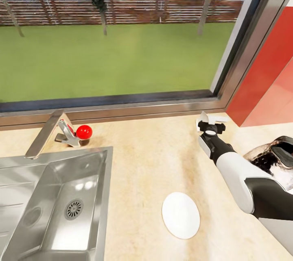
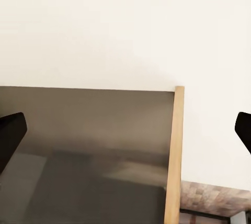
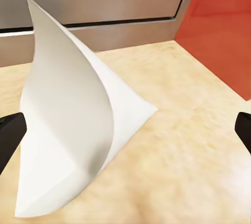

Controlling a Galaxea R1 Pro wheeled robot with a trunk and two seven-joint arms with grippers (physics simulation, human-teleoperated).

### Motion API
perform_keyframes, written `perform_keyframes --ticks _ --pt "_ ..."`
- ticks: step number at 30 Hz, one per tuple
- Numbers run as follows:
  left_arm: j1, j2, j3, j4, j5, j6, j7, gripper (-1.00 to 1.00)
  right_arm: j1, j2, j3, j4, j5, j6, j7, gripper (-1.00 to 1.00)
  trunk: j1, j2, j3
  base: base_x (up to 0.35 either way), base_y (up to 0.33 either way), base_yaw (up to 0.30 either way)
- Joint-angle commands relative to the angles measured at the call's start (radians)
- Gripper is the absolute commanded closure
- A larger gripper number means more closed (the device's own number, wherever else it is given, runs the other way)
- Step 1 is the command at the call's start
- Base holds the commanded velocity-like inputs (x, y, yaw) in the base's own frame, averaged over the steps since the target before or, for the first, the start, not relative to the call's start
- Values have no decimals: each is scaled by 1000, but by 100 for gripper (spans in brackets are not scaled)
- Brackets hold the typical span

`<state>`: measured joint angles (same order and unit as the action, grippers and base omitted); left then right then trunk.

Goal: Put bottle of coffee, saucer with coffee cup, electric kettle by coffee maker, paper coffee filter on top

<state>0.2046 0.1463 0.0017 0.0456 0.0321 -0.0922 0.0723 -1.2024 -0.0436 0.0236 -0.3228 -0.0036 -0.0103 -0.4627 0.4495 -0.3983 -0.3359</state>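
Note:
A white paper coffee filter (image 3: pixel 78 124), folded into a cone, lies on the pale countertop (image 1: pixel 154 159) near the window corner. My right gripper (image 3: pixel 125 135) is open, with its dark fingertips (image 3: pixel 9 135) spread to either side of the filter and not touching it. From the head view, the right gripper (image 1: pixel 210 126) reaches to the filter (image 1: pixel 204 117) at the back of the counter. The round white saucer (image 1: pixel 181 215) lies flat closer to me. The glass electric kettle (image 1: pixel 273 156) with its black lid stands at the right edge, partly behind my arm. My left gripper (image 2: pixel 125 135) is open and holds nothing.
A steel sink (image 1: pixel 53 208) with a faucet (image 1: pixel 44 135) and a red knob (image 1: pixel 84 131) is set into the counter at left. A window frame (image 1: pixel 122 108) runs along the back and a red panel (image 1: pixel 264 78) stands at right. The left wrist faces a white wall (image 2: pixel 125 25) and a dark grey panel (image 2: pixel 89 150).

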Motion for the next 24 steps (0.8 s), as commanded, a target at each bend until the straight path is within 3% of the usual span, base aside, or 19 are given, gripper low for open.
perform_keyframes --ticks 1,24 --pt "-1 0 0 2 3 -6 1 -100 -1 0 3 1 -1 -1 -3 -100 0 -2 -3 0 0 0" --pt "-1 0 0 2 3 -6 1 -100 0 0 4 3 1 -2 -4 -100 0 -2 -39 0 0 -7"
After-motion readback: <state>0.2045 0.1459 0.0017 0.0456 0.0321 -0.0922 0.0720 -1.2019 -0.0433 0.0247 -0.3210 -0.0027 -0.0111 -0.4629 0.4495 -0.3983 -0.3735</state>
